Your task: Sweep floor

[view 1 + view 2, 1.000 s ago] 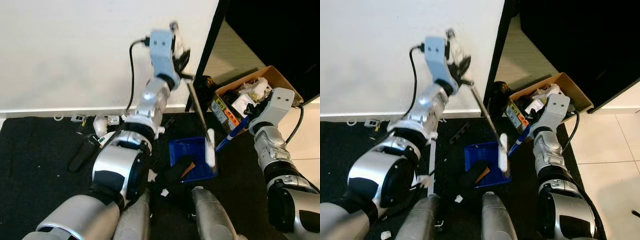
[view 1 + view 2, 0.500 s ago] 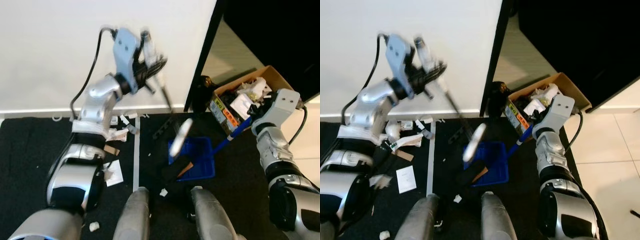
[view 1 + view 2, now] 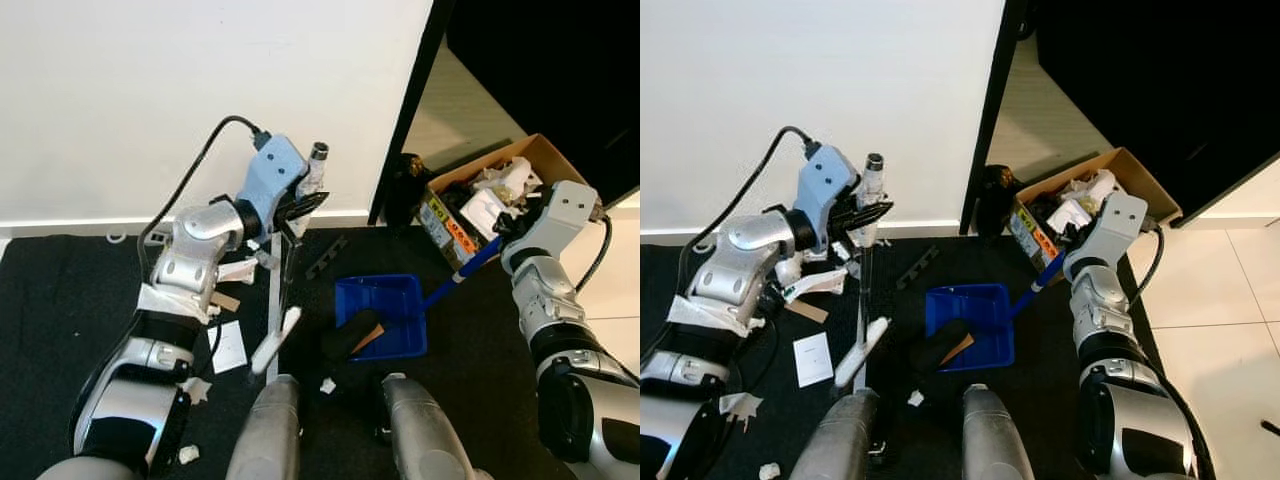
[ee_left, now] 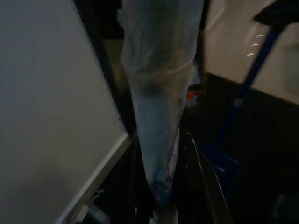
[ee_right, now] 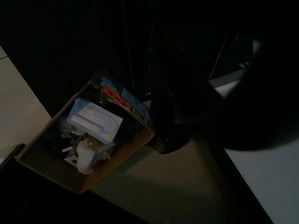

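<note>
My left gripper point(image 3: 293, 207) is shut on the pale taped top of a thin dark broom stick point(image 3: 288, 262). The stick slants down to a white brush head point(image 3: 274, 341) resting on the black mat, left of the dustpan. A blue dustpan point(image 3: 385, 312) lies on the mat with a black lump and a brown scrap in it. Its blue handle point(image 3: 466, 266) rises to my right gripper point(image 3: 511, 230), which is shut on it. Paper scraps point(image 3: 229, 346) lie on the mat beside the brush head. In the left wrist view the taped stick point(image 4: 158, 98) runs close along the fingers.
A cardboard box point(image 3: 497, 187) full of rubbish stands at the right by a dark doorway. More scraps point(image 3: 818, 283) lie along the white wall's skirting. A black strip point(image 3: 326, 257) lies behind the dustpan. My legs point(image 3: 267, 432) stand at the mat's front edge. Pale tile point(image 3: 1230, 330) lies at the right.
My left arm has swung the broom from over the dustpan leftward and down, so the brush head now rests on the mat by the paper scraps. The right arm and dustpan stayed.
</note>
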You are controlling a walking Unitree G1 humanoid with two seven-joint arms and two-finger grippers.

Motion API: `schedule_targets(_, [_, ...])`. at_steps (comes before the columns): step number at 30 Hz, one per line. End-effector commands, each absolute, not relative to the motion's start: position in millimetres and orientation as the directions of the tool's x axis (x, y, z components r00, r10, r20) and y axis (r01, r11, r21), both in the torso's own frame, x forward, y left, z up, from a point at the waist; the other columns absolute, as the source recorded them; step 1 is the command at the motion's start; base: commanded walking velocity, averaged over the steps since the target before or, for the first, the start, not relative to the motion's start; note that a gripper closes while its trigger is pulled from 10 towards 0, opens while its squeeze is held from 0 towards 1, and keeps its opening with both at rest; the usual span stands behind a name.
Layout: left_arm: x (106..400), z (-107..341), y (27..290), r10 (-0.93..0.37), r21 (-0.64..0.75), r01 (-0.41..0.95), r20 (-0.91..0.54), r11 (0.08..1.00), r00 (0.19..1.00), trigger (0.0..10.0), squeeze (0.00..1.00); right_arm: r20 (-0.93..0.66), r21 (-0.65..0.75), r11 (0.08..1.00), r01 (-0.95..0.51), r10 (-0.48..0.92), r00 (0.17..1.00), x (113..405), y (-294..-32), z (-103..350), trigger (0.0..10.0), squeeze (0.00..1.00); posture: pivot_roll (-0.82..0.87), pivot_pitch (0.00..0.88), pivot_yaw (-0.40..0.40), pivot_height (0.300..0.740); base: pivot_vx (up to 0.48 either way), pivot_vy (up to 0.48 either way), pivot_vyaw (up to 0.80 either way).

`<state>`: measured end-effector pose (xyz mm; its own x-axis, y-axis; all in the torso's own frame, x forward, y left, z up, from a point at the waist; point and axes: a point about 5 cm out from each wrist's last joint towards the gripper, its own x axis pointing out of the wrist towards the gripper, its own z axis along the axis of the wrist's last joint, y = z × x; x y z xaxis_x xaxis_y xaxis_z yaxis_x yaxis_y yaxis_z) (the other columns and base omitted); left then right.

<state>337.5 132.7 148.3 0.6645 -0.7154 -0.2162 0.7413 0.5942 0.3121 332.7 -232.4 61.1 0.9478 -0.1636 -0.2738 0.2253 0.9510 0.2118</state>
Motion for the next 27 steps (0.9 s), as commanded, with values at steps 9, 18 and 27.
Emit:
schedule_targets(9, [329,108,144,-0.514,0.409,0.594,-0.297,0.693,0.804,10.0,0.00,-0.372,0.331,0.918,0.220,-0.087,0.924,321,-212,35,0.0,0.00,0.03,0.178,-0.006,0.740,0.000,0.000,0.00])
schedule_targets(18, [329,97,164,-0.340,0.370,0.414,-0.250,0.832,0.906,10.0,0.00,-0.370,0.332,0.920,0.209,-0.077,0.926,321,-212,35,0.0,0.00,0.03,0.171,-0.014,0.740,0.000,0.000,0.00])
schedule_targets(27, [328,79,145,-0.274,0.223,0.313,-0.191,0.923,0.943,10.0,0.00,-0.360,0.317,0.933,0.169,-0.047,0.932,325,-207,38,0.0,0.00,0.03,0.166,-0.021,0.740,0.000,0.000,0.00])
